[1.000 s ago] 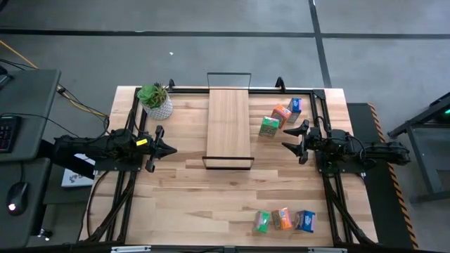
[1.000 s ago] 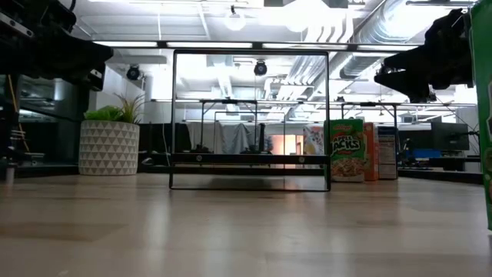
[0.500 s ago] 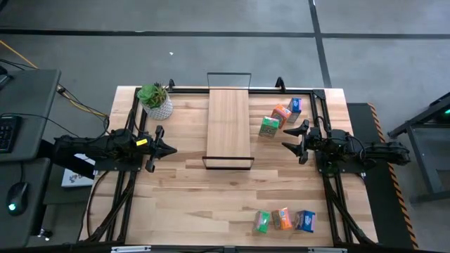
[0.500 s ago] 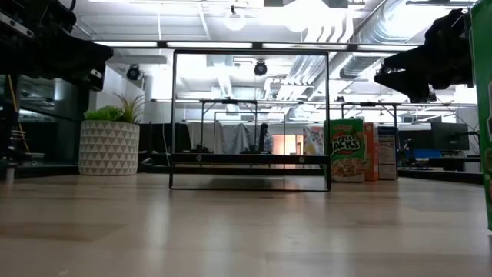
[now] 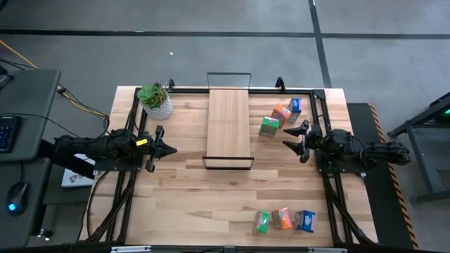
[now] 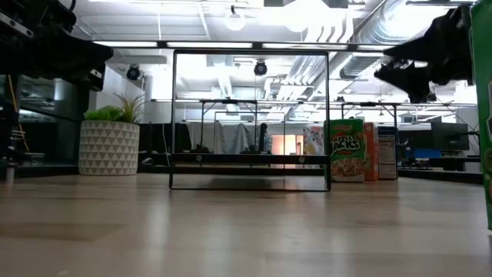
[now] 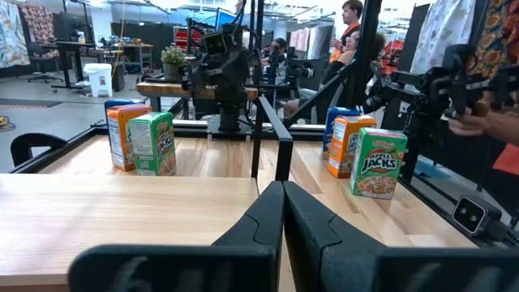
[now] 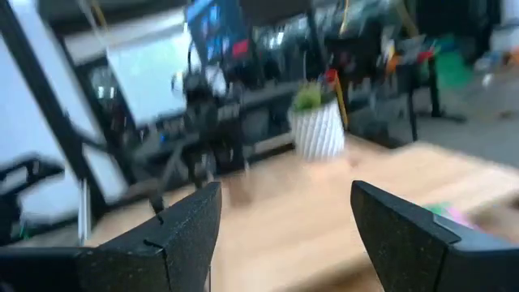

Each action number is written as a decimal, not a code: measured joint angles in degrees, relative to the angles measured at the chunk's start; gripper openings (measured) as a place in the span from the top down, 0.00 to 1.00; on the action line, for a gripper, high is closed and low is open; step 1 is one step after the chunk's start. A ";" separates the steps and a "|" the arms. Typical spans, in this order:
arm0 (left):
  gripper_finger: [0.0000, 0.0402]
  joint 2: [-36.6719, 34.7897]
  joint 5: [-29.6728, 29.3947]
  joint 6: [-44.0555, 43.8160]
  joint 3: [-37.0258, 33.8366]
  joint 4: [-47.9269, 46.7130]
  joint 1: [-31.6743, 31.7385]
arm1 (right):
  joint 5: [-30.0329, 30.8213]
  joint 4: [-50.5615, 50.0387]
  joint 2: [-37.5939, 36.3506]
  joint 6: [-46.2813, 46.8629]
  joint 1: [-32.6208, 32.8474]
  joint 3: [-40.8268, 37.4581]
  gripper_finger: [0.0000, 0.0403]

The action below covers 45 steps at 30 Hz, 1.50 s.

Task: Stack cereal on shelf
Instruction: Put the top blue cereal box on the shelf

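From overhead I read the shelf (image 5: 228, 125) lying in the middle of the table (image 5: 183, 204), its long side running away from me, with a thin black wire frame at each end. No box rests on it.

The cereal sits in two groups on the right side of the table. Beside the shelf's right edge stand a green box (image 5: 268, 126), an orange box (image 5: 281, 114) and a blue box (image 5: 294, 105), set in a diagonal row and close together. Near the front edge lie a second green box (image 5: 262, 222), a second orange box (image 5: 283, 218) and a second blue box (image 5: 305, 221), side by side.

My left gripper (image 5: 169, 148) hangs over the left part of the table, left of the shelf, with its jaws pressed together and nothing between them. My right gripper (image 5: 294, 138) hangs right of the shelf, just beside the far group of boxes, jaws spread wide and empty.

A potted plant (image 5: 155, 100) stands at the far left corner.
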 joint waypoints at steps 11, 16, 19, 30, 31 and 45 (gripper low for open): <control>0.99 0.01 0.02 -0.01 0.00 -0.02 -0.01 | 8.31 20.87 5.95 -3.96 -0.09 3.10 0.34; 0.99 0.00 0.01 -0.02 0.02 0.00 -0.02 | 16.90 14.13 18.93 -7.79 -0.10 11.09 0.34; 0.99 0.00 0.00 -0.02 0.00 0.00 0.00 | 27.54 3.59 27.10 -7.53 -0.10 17.99 0.34; 0.99 0.02 0.02 -0.01 0.01 0.00 -0.02 | 30.93 -7.94 45.02 -7.34 -0.10 32.72 0.34; 0.99 0.02 0.01 -0.01 0.01 0.00 -0.01 | 30.93 -7.34 46.14 -7.35 -0.10 33.26 0.34; 0.99 0.01 0.02 0.00 0.02 0.00 -0.02 | 49.72 -39.99 59.94 15.71 -8.98 53.18 0.34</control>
